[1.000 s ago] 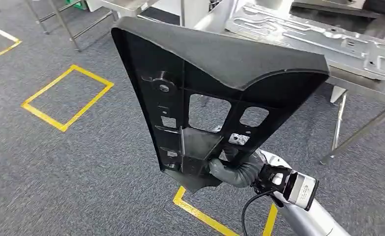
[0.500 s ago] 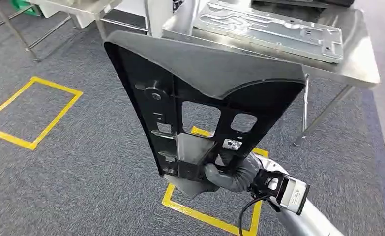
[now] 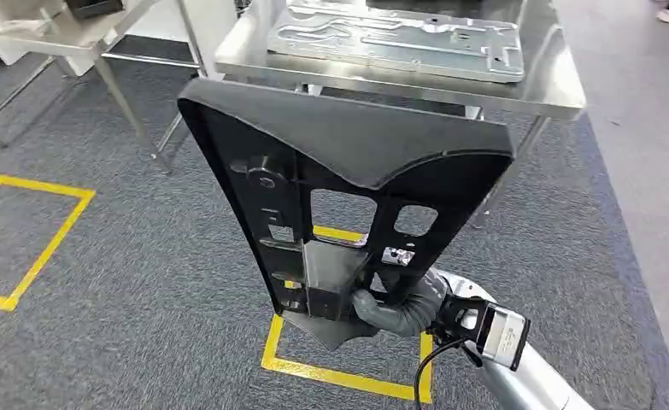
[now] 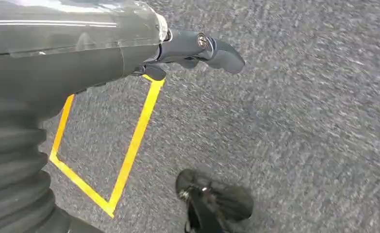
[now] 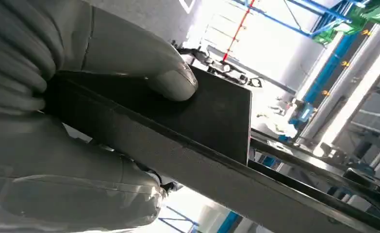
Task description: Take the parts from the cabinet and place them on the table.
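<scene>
My right hand (image 3: 395, 306) grips the narrow lower end of a large black plastic part (image 3: 339, 184), a wedge-shaped panel with ribs and cut-outs, held upright in front of me. In the right wrist view the thumb (image 5: 144, 60) presses on the black part (image 5: 212, 114). Beyond the part stands a steel table (image 3: 553, 90) with a flat silver metal plate (image 3: 399, 38) lying on it. My left hand (image 4: 192, 48) hangs over the carpet and holds nothing, its fingers loosely extended.
Grey carpet with yellow tape squares (image 3: 348, 376) lies underfoot. Another steel table (image 3: 83, 34) stands at the far left. A smoother grey floor strip (image 3: 647, 171) runs along the right. Table legs (image 3: 134, 111) stand ahead on the left.
The whole view has shifted: the steel table with the silver plate now sits squarely ahead. The black part stays gripped in my right hand in the same pose.
</scene>
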